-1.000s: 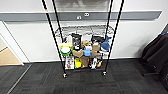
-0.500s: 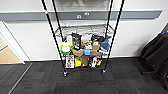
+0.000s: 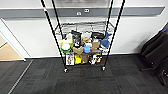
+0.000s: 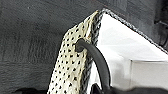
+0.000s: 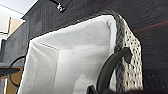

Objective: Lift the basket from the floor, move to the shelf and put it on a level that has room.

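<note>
Dark carpet ahead, shelf [image 3: 83, 37] square on. Basket [image 5: 75, 57] hangs by handles between wrists; fingers closed on them. Keep level, approach straight, steady, aim free level [image 3: 82, 26].

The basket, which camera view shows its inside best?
The right wrist view: the basket shows most of its white lining, rim and one handle. The left wrist view catches one speckled end and part of the lining.
</note>
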Controlling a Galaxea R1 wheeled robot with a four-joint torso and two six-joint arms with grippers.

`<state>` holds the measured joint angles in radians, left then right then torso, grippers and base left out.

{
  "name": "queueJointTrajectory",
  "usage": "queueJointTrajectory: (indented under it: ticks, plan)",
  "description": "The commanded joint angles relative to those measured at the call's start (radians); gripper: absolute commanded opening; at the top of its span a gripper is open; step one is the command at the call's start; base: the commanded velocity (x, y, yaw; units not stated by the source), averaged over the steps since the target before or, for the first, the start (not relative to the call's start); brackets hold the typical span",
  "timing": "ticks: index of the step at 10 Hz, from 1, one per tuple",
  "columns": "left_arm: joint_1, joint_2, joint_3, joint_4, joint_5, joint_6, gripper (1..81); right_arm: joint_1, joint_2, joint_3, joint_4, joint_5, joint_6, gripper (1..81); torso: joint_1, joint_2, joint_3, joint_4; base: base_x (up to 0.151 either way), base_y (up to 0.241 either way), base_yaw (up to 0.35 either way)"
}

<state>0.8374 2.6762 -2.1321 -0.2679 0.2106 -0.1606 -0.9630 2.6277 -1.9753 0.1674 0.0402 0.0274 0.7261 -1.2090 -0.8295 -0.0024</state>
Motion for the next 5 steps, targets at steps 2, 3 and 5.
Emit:
queueJointTrajectory:
  ticks: [2, 3, 5]
  plan:
    - [-0.112, -0.038, 0.063, -0.057, 0.055, -0.010, 1.0, 0.097, -0.016, 0.061, 0.007, -0.036, 0.012, 1.0, -0.084, 0.130, 0.049, 0.000, 0.000, 0.000, 0.000]
    - [-0.111, -0.056, 0.090, -0.057, 0.053, -0.010, 1.0, 0.095, -0.018, 0.061, 0.007, -0.036, 0.012, 1.0, -0.103, 0.159, 0.088, 0.000, 0.000, 0.000, 0.000]
    - [-0.110, -0.079, 0.112, -0.059, 0.053, -0.011, 1.0, 0.095, -0.016, 0.063, 0.007, -0.036, 0.012, 1.0, -0.138, 0.214, 0.130, 0.000, 0.000, 0.000, 0.000]
